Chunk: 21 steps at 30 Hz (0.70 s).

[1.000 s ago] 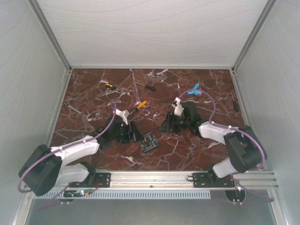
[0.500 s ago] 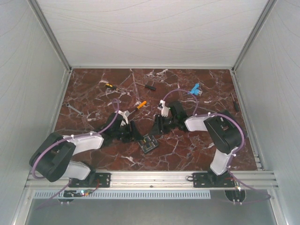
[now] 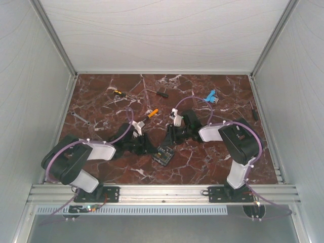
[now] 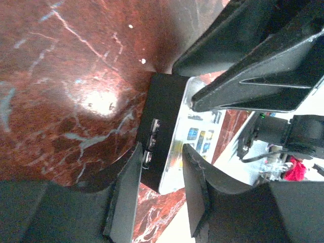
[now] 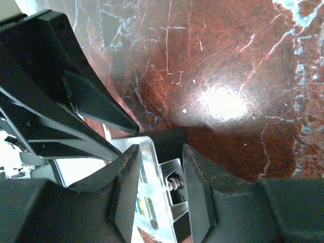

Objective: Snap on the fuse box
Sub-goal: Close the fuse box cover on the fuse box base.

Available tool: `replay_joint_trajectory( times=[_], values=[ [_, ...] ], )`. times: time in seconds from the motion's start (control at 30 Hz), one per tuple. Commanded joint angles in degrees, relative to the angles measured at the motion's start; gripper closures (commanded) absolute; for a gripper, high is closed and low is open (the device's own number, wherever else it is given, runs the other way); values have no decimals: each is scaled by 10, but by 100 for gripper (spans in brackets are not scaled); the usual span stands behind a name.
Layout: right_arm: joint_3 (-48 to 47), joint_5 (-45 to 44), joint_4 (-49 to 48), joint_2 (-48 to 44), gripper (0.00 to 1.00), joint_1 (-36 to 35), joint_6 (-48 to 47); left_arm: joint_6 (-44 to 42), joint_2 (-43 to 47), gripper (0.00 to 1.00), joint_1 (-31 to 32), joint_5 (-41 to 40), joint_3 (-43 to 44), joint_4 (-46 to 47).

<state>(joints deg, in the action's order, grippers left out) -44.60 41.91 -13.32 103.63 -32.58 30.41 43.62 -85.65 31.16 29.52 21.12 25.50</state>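
Fuse box (image 3: 163, 154) lies on the surface (image 3: 202, 162) near the middle, a little toward the near edge, caught between both arms. Left fingers (image 4: 126, 195) reach it from its left, right fingers (image 5: 198, 197) from its far right, so the tips face each other across it and neither arm is nearer. Each pair straddles one side of the box, just beside or touching it; whether either pair is pinching I cannot tell. Being square, the box has no real long axis. It lies flat, turned cornerwise to the surface's edges, fuses facing up under the clear lid (image 4: 174, 152). The coming move likely needs both pairs to press lid and box together from opposite sides
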Motion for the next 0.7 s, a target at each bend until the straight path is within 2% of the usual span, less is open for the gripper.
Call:
replay_joint_trajectory(
  times=[0.0,0.17,0.33,0.53,0.67],
  values=[
    [9,-53,68,26,66,-34,-35,17,-58,68,25,-9,-39,20],
    [19,-56,64,20,67,-35,-34,28,-78,71,41,-3,-35,44],
    [6,-88,82,-39,65,-35,-50,24,-14,70,49,-35,-29,7],
    [2,-163,120,-160,56,-11,-66,6,112,59,49,-93,-15,-84],
    [26,-235,147,-238,43,30,-75,-8,194,43,45,-137,-16,-128]
  ],
)
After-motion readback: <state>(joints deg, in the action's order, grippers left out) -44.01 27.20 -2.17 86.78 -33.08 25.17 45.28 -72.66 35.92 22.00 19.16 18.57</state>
